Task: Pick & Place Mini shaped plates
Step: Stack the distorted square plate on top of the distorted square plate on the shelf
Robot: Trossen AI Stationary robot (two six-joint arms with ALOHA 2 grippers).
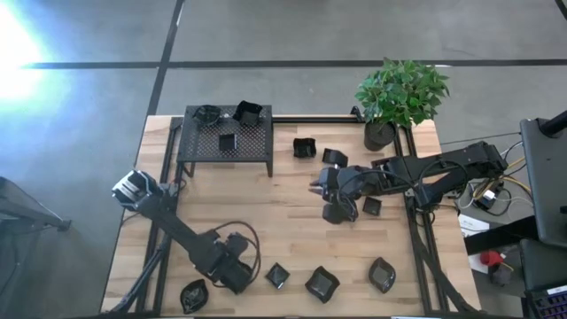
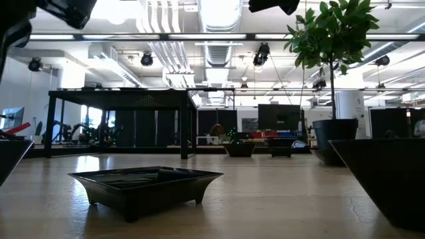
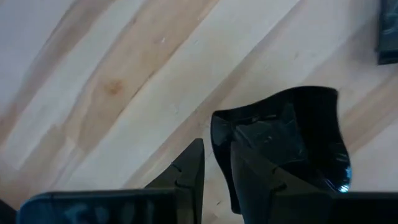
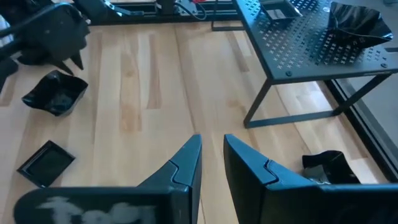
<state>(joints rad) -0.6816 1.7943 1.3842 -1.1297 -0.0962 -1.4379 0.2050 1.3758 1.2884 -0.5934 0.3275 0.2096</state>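
Several glossy black mini plates lie flat on the wooden table. A rounded one (image 1: 193, 295) sits at the near edge, beside a square one (image 1: 277, 276) and two more (image 1: 322, 283) (image 1: 382, 275). My left gripper (image 1: 237, 276) points down over the near edge. It hangs open by a narrow gap just above the rounded plate (image 3: 298, 137), at its rim and clear of it. My right gripper (image 1: 316, 188) hovers mid-table, slanting down, open by a narrow gap (image 4: 212, 140) with nothing in it. More plates (image 1: 335, 158) (image 1: 372, 206) lie around it.
A black perforated stand (image 1: 226, 137) at the far left carries three small plates (image 1: 248, 112). A potted plant (image 1: 381, 133) stands at the far right. Bare wood lies between the stand and the near row of plates. A square plate (image 2: 146, 182) sits close in the low view.
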